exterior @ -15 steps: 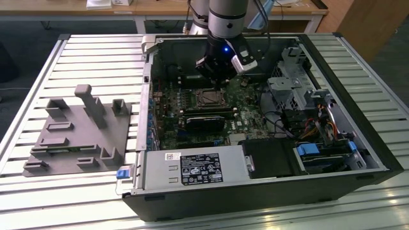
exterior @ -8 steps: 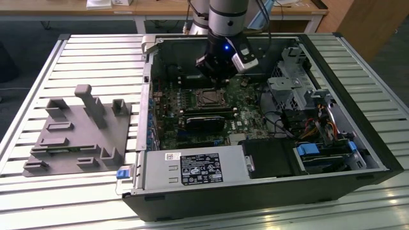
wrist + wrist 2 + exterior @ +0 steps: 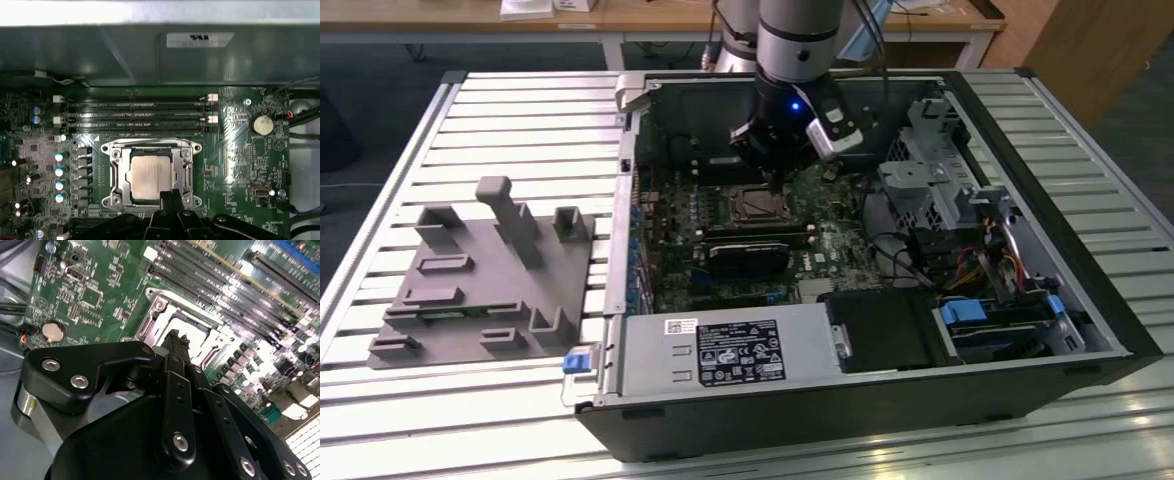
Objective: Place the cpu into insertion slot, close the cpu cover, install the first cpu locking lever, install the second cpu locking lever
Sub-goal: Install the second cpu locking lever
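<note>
The cpu (image 3: 150,175) lies flat in the insertion slot (image 3: 758,204), its silvery top showing through the cut-out of the cpu cover (image 3: 116,172). The cover is down over it, also seen as the cpu cover (image 3: 159,319) in the second wrist view. A thin metal lever (image 3: 150,140) runs along the socket's edge at right angles to the memory slots. My gripper (image 3: 170,196) is shut with nothing between its fingers. Its tips hover at the socket's edge opposite the memory slots. In the exterior view the gripper (image 3: 781,186) points down just above the socket.
Long black memory slots (image 3: 135,115) and the case wall (image 3: 150,55) lie beyond the socket. A coin battery (image 3: 261,125) sits to one side. In the open case are a black block (image 3: 747,255), a power supply (image 3: 720,350) and a drive cage (image 3: 947,185). A grey fixture (image 3: 480,280) stands on the table at the exterior view's left.
</note>
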Controlling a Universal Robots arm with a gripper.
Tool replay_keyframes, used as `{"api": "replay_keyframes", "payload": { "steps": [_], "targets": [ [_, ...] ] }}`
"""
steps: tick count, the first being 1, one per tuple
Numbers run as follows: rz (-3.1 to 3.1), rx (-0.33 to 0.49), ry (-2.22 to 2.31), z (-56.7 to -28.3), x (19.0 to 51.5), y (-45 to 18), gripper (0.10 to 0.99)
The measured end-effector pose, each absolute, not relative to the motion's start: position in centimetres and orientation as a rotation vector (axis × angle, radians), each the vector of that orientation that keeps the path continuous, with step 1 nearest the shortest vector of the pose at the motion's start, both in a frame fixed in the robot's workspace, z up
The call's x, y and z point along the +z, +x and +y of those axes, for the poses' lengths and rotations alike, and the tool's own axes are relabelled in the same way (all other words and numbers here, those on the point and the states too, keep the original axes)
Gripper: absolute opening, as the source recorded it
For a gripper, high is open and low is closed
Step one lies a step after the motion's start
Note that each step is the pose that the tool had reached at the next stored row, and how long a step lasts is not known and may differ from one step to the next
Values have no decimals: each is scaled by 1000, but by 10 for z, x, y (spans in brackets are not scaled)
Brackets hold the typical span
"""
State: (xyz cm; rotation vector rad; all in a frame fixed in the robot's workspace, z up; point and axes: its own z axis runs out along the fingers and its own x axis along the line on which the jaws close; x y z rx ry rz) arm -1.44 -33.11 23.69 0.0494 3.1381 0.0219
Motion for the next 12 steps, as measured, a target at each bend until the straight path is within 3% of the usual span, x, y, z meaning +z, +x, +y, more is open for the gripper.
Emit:
{"api": "replay_keyframes", "payload": {
  "steps": [12],
  "targets": [
    [3164,36,50,-337,237,-12,106]
  ]
}}
